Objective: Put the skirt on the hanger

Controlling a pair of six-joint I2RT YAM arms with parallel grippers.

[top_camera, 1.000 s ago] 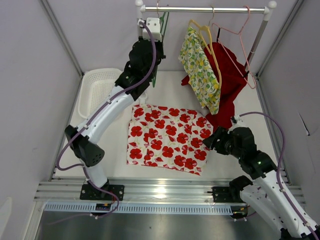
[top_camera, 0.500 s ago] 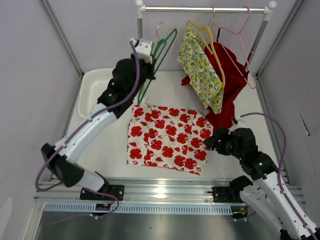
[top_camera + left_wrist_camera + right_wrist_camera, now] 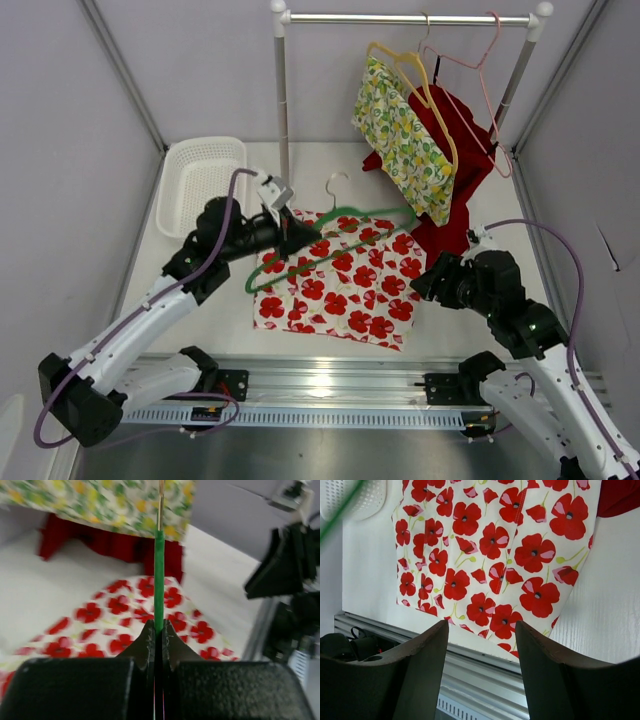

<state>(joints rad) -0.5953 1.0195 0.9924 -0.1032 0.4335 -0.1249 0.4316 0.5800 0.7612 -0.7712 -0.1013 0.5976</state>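
Observation:
The white skirt with red poppies (image 3: 335, 285) lies flat on the table; it also shows in the right wrist view (image 3: 495, 555) and the left wrist view (image 3: 125, 615). My left gripper (image 3: 292, 238) is shut on the green hanger (image 3: 330, 245) and holds it over the skirt's upper edge. The left wrist view shows the jaws closed tight on the hanger's green bar (image 3: 159, 575). My right gripper (image 3: 432, 282) is open and empty, at the skirt's right edge, its fingers (image 3: 560, 680) wide apart.
A rail (image 3: 410, 18) at the back carries a yellow floral garment (image 3: 405, 145), a red garment (image 3: 455, 160) and a pink hanger (image 3: 485, 75). A white basket (image 3: 195, 180) stands at the back left. The rail's post (image 3: 282, 100) rises behind the skirt.
My left arm has taken the green hanger off the rail and brought it down and toward me, over the skirt. The right arm has stayed put.

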